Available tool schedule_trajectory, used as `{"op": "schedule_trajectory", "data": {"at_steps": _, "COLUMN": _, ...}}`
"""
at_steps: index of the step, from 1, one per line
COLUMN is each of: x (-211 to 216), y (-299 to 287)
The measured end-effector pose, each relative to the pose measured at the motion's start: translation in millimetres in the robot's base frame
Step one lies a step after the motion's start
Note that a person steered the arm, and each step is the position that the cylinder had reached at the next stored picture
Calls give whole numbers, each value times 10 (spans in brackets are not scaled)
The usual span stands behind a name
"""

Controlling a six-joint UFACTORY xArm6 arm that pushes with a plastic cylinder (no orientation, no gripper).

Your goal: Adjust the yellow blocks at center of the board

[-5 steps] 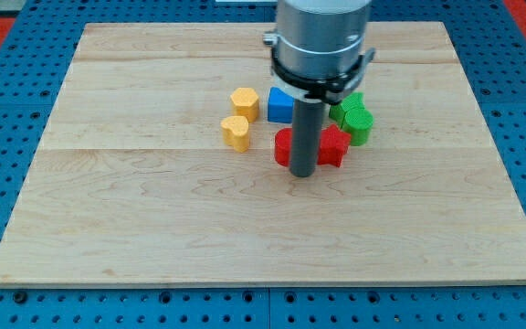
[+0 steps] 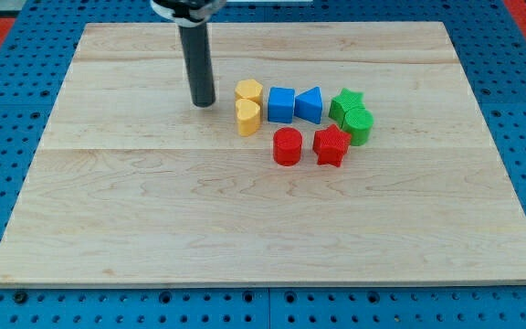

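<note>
Two yellow blocks sit near the board's middle: a yellow hexagon block [image 2: 249, 91] and, touching it just below, a yellow heart block [image 2: 247, 117]. My tip [image 2: 203, 102] rests on the board a short way to the left of both, apart from them. The hexagon's right side is close to a blue cube [image 2: 281, 104].
Right of the blue cube stands a blue wedge block [image 2: 310, 104]. Two green blocks [image 2: 353, 116] sit together further right. A red cylinder [image 2: 287, 146] and a red star block [image 2: 331, 145] lie below the blue ones. The wooden board [image 2: 153, 228] lies on a blue pegboard.
My tip has moved from in front of the red blocks to the upper left, beside the yellow blocks. The yellow heart now sits further right, against the hexagon. The blue wedge is no longer hidden.
</note>
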State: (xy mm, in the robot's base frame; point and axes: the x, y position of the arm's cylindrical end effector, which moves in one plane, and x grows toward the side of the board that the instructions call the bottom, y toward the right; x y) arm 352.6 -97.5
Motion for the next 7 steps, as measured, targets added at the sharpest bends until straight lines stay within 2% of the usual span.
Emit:
{"op": "schedule_trajectory", "data": {"at_steps": 2, "x": -605, "y": 597}}
{"op": "schedule_trajectory", "data": {"at_steps": 4, "x": -144, "y": 597}}
{"op": "schedule_trajectory", "data": {"at_steps": 7, "x": -370, "y": 578}}
